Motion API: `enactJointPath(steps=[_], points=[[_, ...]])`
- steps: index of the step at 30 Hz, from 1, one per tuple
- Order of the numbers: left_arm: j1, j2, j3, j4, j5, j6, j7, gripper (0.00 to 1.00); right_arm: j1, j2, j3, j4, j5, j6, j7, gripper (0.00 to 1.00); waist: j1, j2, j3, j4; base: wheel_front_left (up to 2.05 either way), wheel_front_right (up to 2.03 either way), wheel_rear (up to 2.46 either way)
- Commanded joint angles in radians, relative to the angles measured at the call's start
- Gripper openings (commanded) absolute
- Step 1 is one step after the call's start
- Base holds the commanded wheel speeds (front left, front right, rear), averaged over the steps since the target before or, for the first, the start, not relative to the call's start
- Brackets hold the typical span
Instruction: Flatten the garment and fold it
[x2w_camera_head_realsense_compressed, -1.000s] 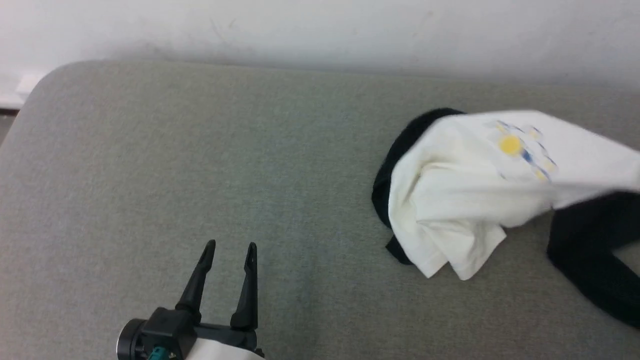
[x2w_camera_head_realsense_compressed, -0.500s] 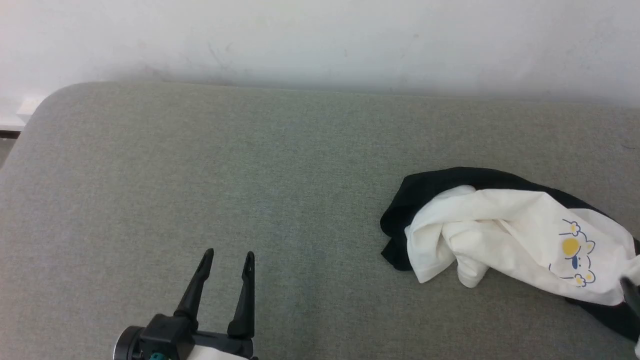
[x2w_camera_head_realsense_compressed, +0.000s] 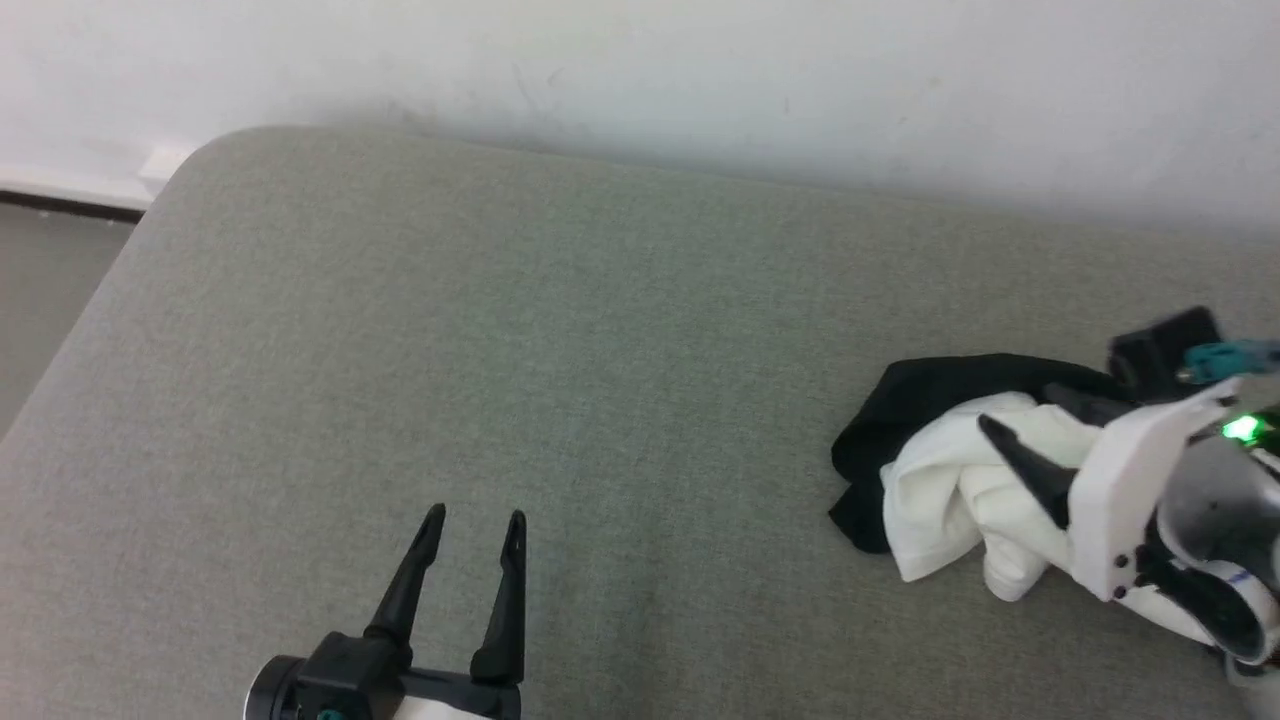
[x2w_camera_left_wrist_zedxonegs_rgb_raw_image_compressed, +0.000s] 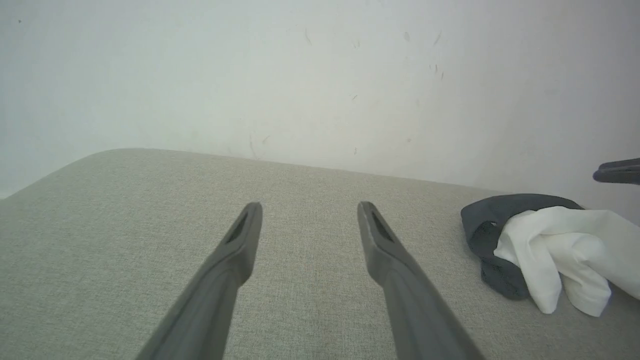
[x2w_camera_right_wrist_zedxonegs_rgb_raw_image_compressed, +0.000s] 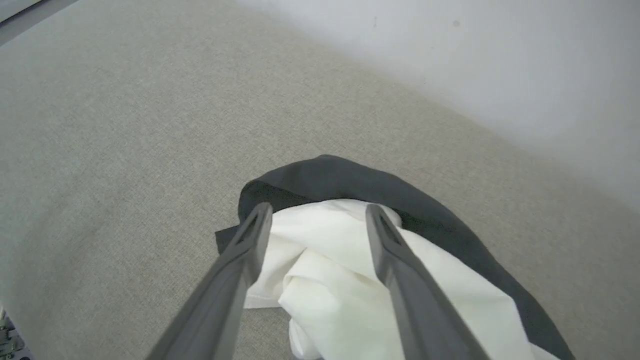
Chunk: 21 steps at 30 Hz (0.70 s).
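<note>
Dropped from its lifted spread a second ago, the shirt now lies bunched on the grey cushion right under the right gripper, whose fingers stand apart over the white folds, not touching them, while the left gripper hovers spread and empty well apart from it.

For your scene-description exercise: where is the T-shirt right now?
In the head view the T-shirt lies crumpled at the right of the grey surface, beneath the open right gripper.
</note>
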Motion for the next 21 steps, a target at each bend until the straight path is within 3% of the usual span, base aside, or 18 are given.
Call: enactJointPath(steps=[1, 12, 13, 14, 15, 16, 17, 21], points=[[-0.019, -0.004, -0.004, -0.002, -0.004, 0.0, -0.005, 1.0, -0.039, -0.009, 0.046, 0.047, -0.001, -0.001, 0.014, 1.0, 0.0, 0.0, 0.047, 0.046, 0.0, 0.0, 0.0], [-0.062, -0.012, -0.025, 0.001, -0.014, 0.008, -0.005, 1.0, -0.102, -0.089, 0.229, 0.292, -0.023, -0.001, 0.213, 1.0, 0.0, 0.0, 0.116, 0.117, 0.0, 0.0, 0.0], [-0.065, -0.012, -0.027, 0.003, -0.015, 0.01, -0.005, 1.0, -0.102, -0.09, 0.234, 0.302, -0.022, -0.001, 0.222, 0.96, 0.0, 0.0, 0.115, 0.119, 0.0, 0.0, 0.0], [-0.068, -0.012, -0.028, 0.004, -0.017, 0.012, -0.005, 1.0, -0.102, -0.092, 0.238, 0.309, -0.023, -0.001, 0.227, 0.45, 0.0, 0.0, 0.112, 0.119, 0.0, 0.0, 0.0], [-0.068, -0.012, -0.028, 0.004, -0.017, 0.012, -0.005, 1.0, -0.102, -0.092, 0.238, 0.309, -0.023, -0.001, 0.227, 0.45, 0.0, 0.0, 0.112, 0.119, 0.0, 0.0, 0.0], [-0.07, -0.013, -0.029, 0.006, -0.019, 0.013, -0.005, 1.0, -0.103, -0.094, 0.248, 0.31, -0.024, -0.001, 0.227, 0.06, 0.0, 0.0, 0.108, 0.118, 0.0, 0.0, 0.0], [-0.072, -0.013, -0.029, 0.008, -0.022, 0.014, -0.005, 1.0, -0.105, -0.095, 0.253, 0.309, -0.023, -0.001, 0.22, 0.0, 0.0, 0.0, 0.102, 0.116, 0.0, 0.0, 0.0], [-0.072, -0.013, -0.029, 0.02, -0.029, 0.014, -0.005, 1.0, -0.129, -0.077, 0.25, 0.287, -0.004, -0.001, 0.163, 0.0, 0.0, 0.0, 0.068, 0.107, 0.0, 0.0, 0.0]])
